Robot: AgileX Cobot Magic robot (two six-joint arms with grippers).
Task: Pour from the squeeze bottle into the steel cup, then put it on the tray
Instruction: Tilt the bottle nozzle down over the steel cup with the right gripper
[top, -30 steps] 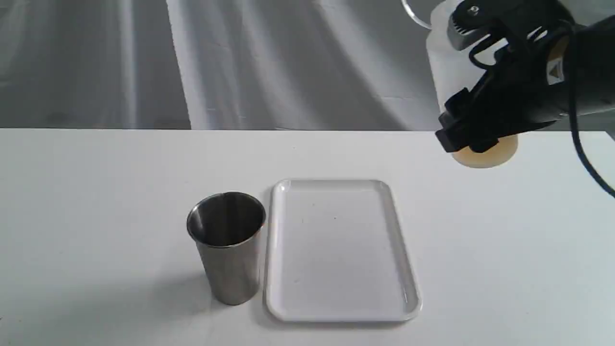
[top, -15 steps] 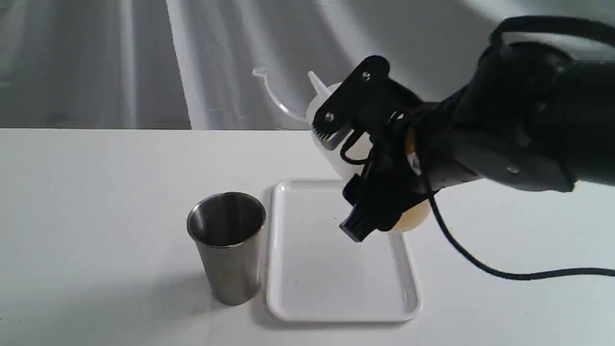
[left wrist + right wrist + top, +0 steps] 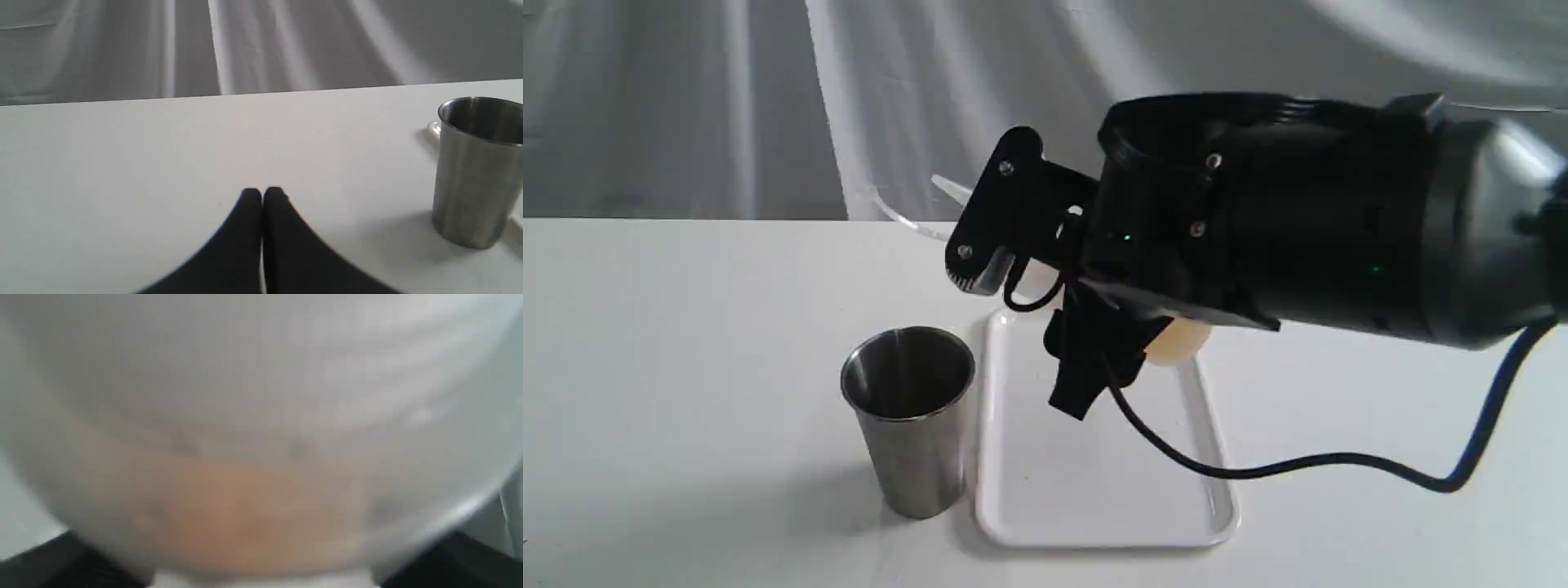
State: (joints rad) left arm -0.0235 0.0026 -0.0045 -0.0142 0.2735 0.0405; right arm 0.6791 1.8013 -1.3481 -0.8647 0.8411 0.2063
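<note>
My right gripper (image 3: 1031, 310) is shut on the squeeze bottle (image 3: 1180, 341) and holds it in the air over the far end of the tray (image 3: 1094, 498). The bottle leans left; its nozzle (image 3: 949, 189) and cap strap (image 3: 894, 219) point toward the steel cup (image 3: 908, 408), still up and to the right of the rim. In the right wrist view the bottle (image 3: 261, 457) fills the picture, with amber liquid low in it. The cup stands upright on the table just left of the tray. My left gripper (image 3: 262, 192) is shut on nothing, well above the table, with the cup (image 3: 474, 171) off to one side.
The white table (image 3: 686, 327) carries only the cup and the tray. The right arm's black cable (image 3: 1307, 464) hangs across the tray's right side. Grey cloth hangs behind the table's far edge. A corner of the tray (image 3: 432, 127) shows behind the cup.
The right arm has carried the bottle from the far right to above the tray. The bottle has tilted from upright, with its nozzle now toward the cup. Cup and tray have not moved.
</note>
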